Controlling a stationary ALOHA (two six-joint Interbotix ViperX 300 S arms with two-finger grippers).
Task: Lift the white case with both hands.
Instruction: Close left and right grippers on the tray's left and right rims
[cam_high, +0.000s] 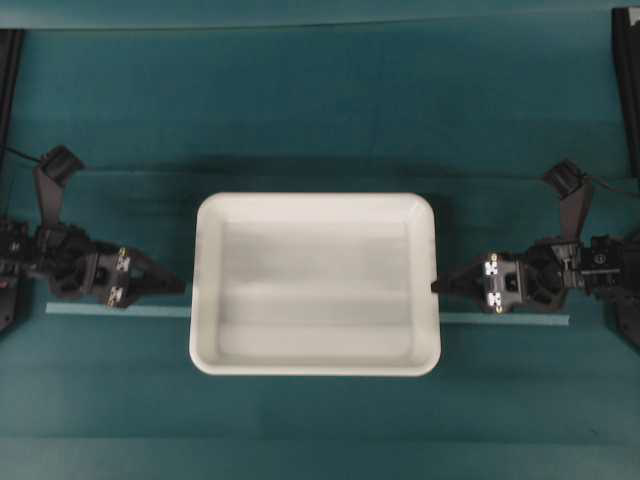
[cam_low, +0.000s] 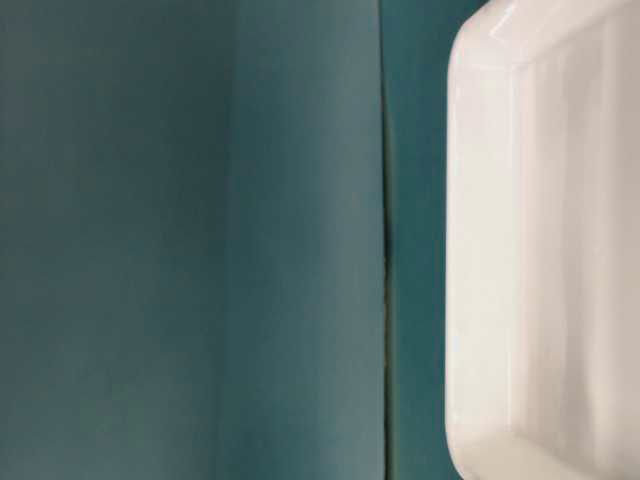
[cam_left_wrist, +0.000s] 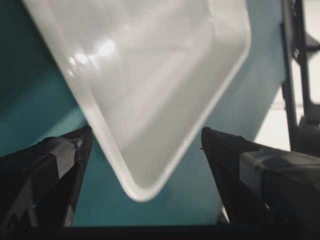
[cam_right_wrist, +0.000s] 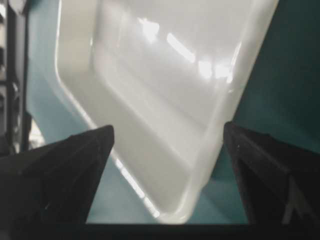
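Black tapered fingers (cam_left_wrist: 55, 170) of the left gripper (cam_high: 170, 287) were spread wide, tips just beside the white case (cam_high: 315, 285), and the right gripper (cam_high: 448, 286) was spread too, tips right at the opposite rim. That case was glossy smooth plastic, shallow and rectangular with rounded corners and a raised rim, sitting mid-table on matte teal cloth (cam_high: 320, 110) over a thin pale tape strip (cam_high: 115, 311).
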